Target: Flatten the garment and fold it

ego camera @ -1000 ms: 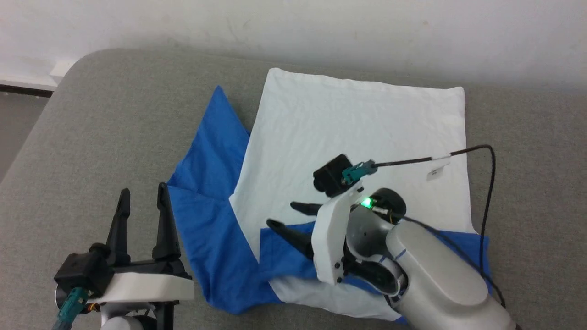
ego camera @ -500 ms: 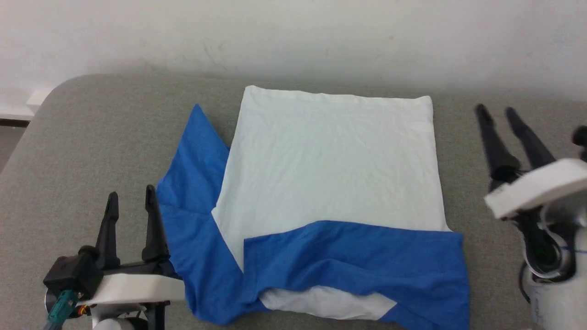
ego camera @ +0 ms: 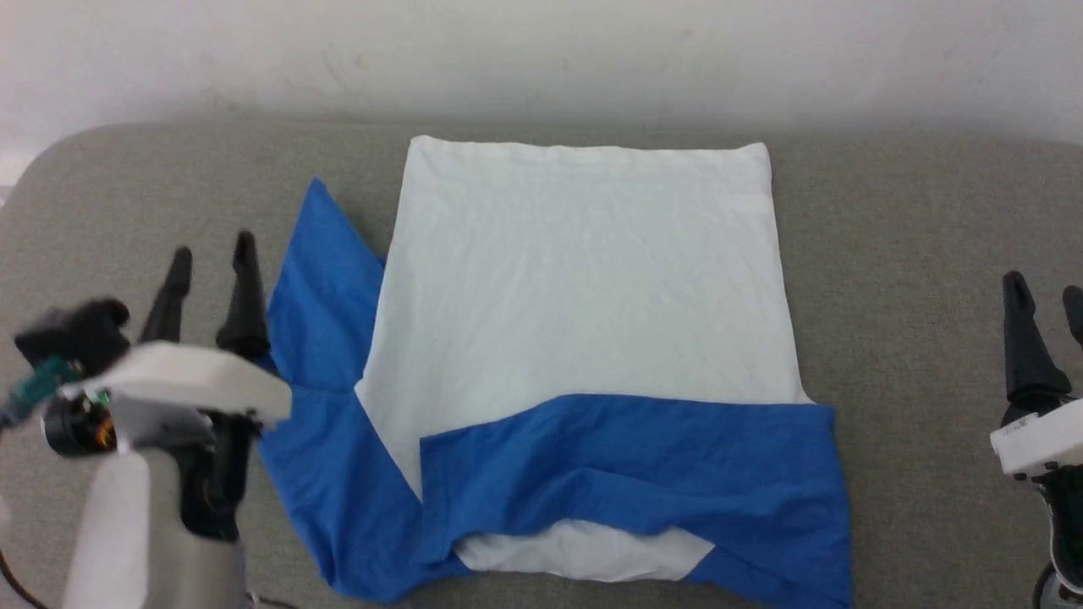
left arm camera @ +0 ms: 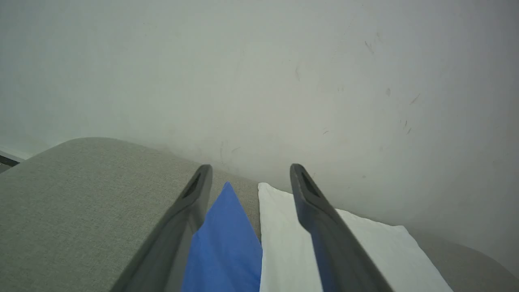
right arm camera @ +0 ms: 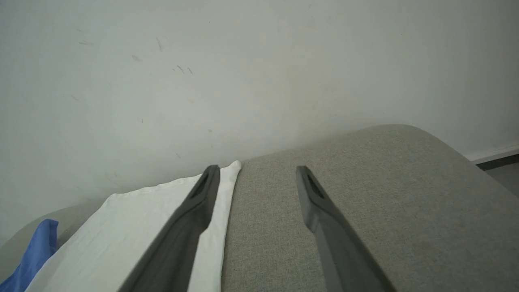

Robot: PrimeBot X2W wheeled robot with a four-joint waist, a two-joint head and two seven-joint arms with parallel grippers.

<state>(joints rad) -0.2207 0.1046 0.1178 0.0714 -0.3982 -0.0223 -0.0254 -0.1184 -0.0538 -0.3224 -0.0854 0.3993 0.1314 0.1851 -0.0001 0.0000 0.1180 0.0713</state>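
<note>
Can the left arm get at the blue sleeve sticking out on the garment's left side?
Probably yes: the left pincer stands open just beside that sleeve, with nothing between them.

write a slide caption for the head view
Part-folded garment on the grey cushion, open left gripper and right gripper flanking it.

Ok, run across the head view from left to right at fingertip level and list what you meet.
The left hand → blue sleeve of the garment, spread out → white body of the garment → bare grey cushion → right hand.
</note>
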